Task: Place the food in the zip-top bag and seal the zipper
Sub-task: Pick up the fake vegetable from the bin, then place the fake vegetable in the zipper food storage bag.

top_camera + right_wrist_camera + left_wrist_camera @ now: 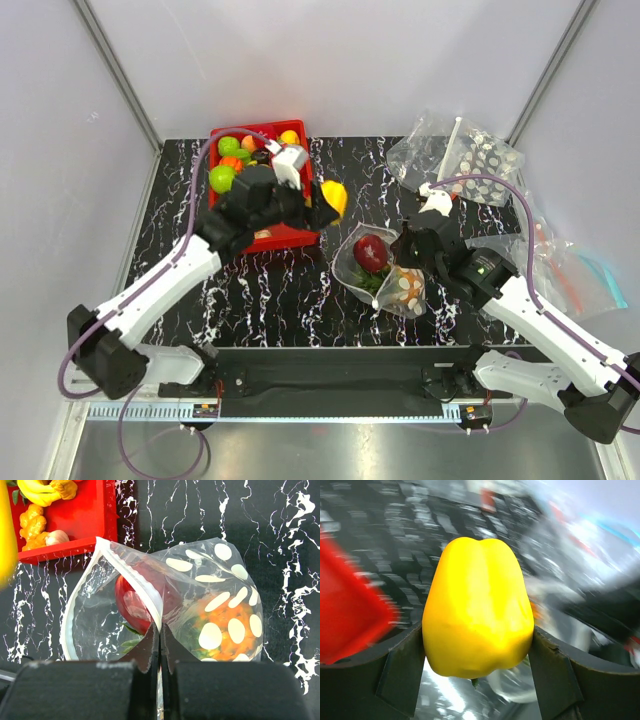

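Note:
My left gripper [325, 205] is shut on a yellow bell pepper [477, 607], held in the air between the red bin and the bag; the pepper also shows in the top view [335, 197]. My right gripper [160, 632] is shut on the rim of the white-dotted zip-top bag [220, 610], holding its mouth open toward the left. The pale zipper strip [137, 582] curves round the opening. Inside the bag lie a red fruit [132, 602] and an orange pineapple [225, 625] with green leaves. The bag sits at table centre in the top view [385, 270].
A red bin [255, 170] with several toy fruits stands at the back left, and its corner shows in the right wrist view [65, 525]. Other clear bags lie at the back right [455, 150] and the right edge [570, 265].

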